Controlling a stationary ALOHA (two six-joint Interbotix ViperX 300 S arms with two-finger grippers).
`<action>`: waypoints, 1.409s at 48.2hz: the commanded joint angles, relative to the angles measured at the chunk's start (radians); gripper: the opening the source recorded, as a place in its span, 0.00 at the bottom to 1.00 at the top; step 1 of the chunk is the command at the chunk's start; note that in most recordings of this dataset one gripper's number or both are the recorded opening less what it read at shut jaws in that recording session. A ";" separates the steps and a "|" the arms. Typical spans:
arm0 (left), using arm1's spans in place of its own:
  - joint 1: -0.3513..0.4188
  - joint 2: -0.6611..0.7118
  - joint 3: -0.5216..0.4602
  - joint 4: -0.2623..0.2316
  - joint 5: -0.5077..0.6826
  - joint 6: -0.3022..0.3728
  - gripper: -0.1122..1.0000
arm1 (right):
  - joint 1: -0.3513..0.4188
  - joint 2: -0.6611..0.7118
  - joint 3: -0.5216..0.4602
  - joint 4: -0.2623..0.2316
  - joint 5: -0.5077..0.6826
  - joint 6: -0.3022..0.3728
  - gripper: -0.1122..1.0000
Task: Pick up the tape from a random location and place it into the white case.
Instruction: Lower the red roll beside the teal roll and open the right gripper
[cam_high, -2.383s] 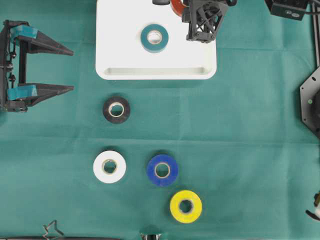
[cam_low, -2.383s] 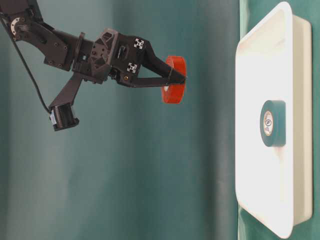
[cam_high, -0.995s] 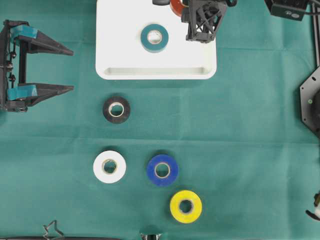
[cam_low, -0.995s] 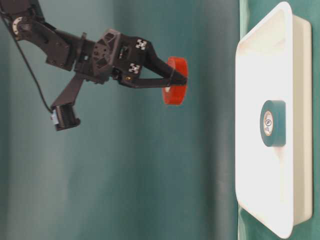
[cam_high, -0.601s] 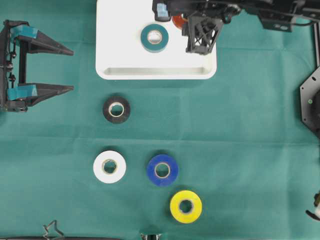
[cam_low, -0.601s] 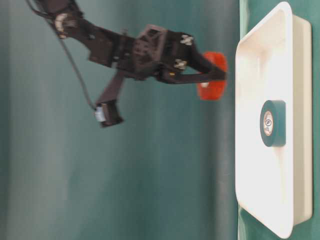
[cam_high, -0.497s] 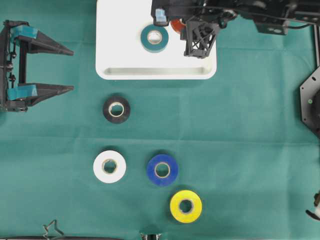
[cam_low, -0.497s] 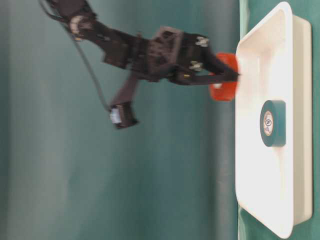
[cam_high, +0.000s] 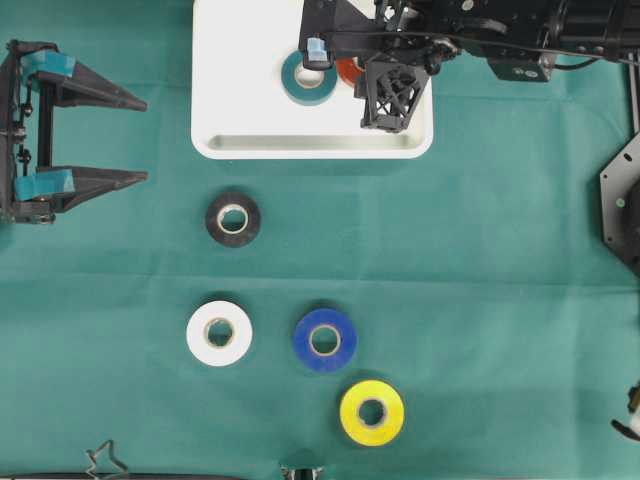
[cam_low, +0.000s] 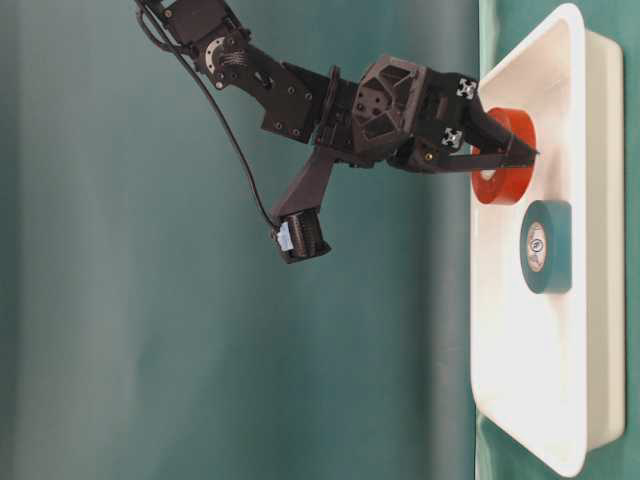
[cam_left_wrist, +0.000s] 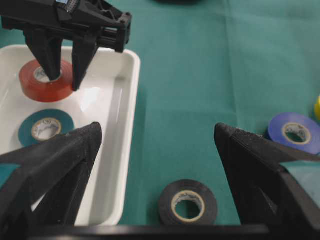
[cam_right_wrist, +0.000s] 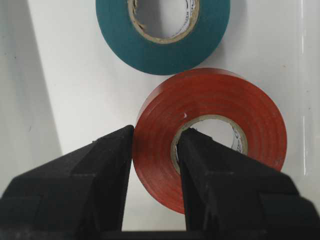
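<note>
My right gripper (cam_right_wrist: 157, 135) is shut on a red tape (cam_right_wrist: 210, 97); one finger is inside the roll's core and the other is against its outer wall. The roll hangs flat inside the white case (cam_high: 310, 145), a little above the floor, as the table-level view shows for the red tape (cam_low: 503, 160). It is right beside a teal tape (cam_high: 300, 85) that lies on the case floor. In the overhead view the wrist hides most of the red tape (cam_high: 348, 70). My left gripper (cam_high: 146, 140) stands open at the far left with nothing in it.
On the green cloth in front of the case lie a black tape (cam_high: 233, 218), a white tape (cam_high: 219, 333), a blue tape (cam_high: 325, 340) and a yellow tape (cam_high: 372, 412). The black tape (cam_left_wrist: 188, 202) lies just ahead of my left gripper (cam_left_wrist: 156, 130).
My right arm has come down and toward the teal roll with the red tape, from well above the case to just inside it. The left arm has not moved.
</note>
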 joint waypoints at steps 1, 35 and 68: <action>-0.002 0.002 -0.021 -0.002 -0.005 -0.002 0.98 | 0.002 -0.017 -0.011 0.003 0.003 -0.003 0.36; 0.000 0.002 -0.021 -0.002 -0.006 -0.002 0.98 | 0.002 -0.091 -0.023 -0.026 0.049 -0.003 0.87; -0.002 0.002 -0.021 -0.002 -0.006 -0.002 0.98 | 0.009 -0.258 -0.092 -0.095 0.189 0.005 0.87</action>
